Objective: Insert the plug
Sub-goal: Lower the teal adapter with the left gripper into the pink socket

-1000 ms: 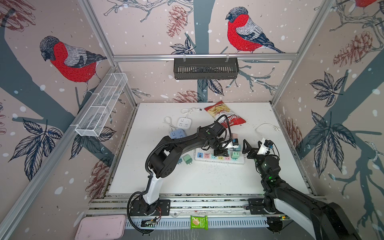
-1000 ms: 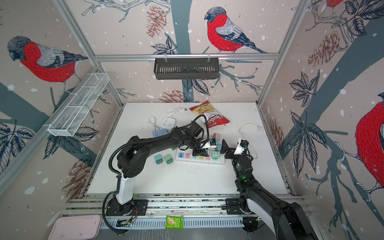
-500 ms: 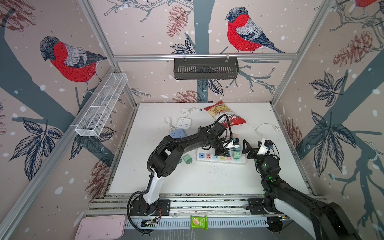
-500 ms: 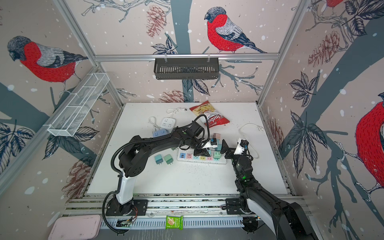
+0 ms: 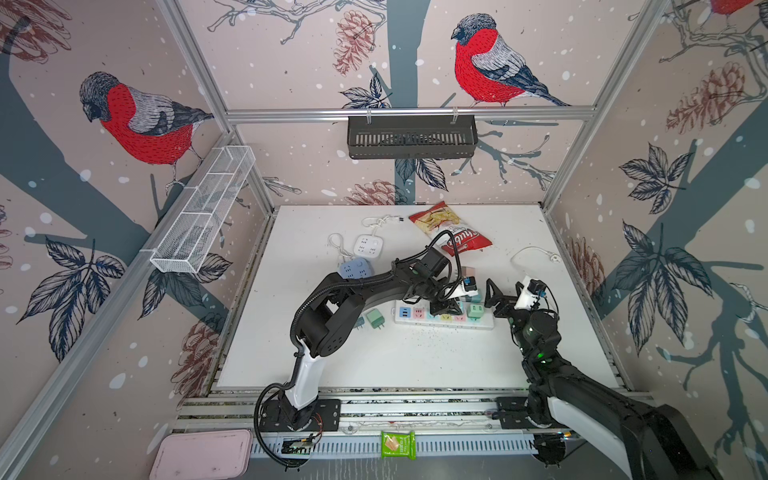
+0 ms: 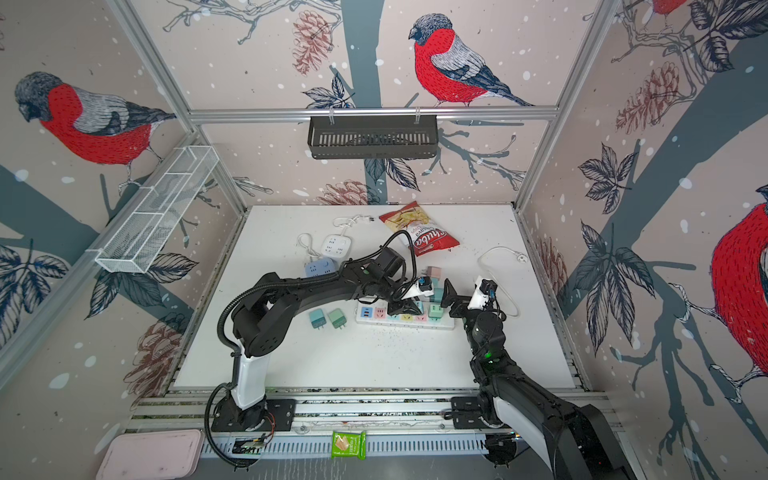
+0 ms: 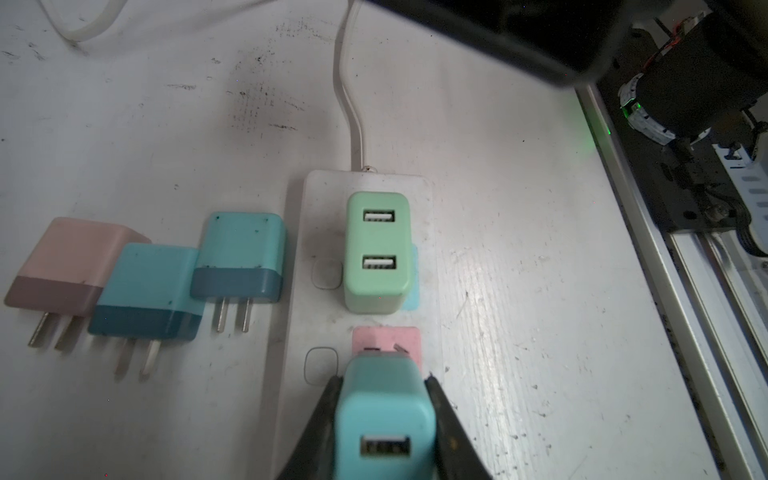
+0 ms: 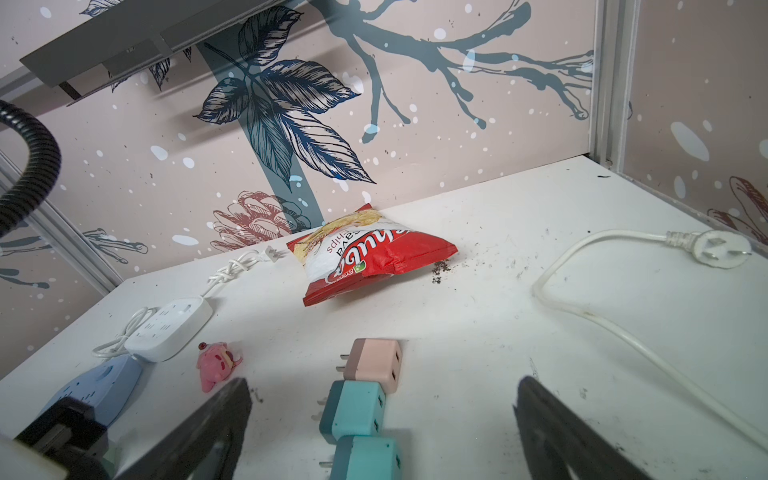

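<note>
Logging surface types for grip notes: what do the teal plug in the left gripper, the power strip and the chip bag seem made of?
Teal plug: likely moulded plastic, matte, rounded edges, only a soft sheen. Power strip: probably smooth white plastic, scuffed and grimy. Chip bag: apparently thin glossy film, creased, catching light.

Scuffed white table, power strip, loose chargers, chip bag, white socket cube

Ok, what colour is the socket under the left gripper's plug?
Pink: the socket beneath the teal plug, clearest in the left wrist view.
</note>
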You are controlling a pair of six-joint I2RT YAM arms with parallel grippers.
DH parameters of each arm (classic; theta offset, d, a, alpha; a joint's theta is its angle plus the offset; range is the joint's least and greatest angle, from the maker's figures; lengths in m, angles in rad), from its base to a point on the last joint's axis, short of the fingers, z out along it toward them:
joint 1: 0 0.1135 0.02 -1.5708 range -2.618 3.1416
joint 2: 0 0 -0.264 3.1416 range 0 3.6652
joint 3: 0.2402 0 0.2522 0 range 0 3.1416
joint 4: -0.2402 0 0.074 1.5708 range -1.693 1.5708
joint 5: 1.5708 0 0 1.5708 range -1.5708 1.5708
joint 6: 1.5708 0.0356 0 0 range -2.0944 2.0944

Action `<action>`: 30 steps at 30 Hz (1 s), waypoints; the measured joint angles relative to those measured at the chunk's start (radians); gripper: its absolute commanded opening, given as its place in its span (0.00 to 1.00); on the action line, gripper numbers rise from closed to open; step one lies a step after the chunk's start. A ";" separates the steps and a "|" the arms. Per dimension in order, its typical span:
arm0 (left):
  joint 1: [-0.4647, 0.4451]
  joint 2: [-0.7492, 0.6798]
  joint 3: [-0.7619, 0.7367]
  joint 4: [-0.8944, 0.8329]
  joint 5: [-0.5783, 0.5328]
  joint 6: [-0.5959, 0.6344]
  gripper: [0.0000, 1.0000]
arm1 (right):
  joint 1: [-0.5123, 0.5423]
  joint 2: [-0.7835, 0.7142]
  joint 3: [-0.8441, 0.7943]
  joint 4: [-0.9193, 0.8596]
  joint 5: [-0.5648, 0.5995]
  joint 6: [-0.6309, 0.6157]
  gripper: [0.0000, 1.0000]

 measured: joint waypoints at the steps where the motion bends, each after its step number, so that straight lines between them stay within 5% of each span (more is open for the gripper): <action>1: 0.000 -0.005 -0.004 0.009 0.000 -0.004 0.00 | 0.000 0.000 0.000 0.000 0.000 0.000 1.00; 30: -0.074 0.138 0.223 -0.146 -0.146 0.029 0.00 | 0.001 -0.007 -0.003 -0.008 0.008 0.000 1.00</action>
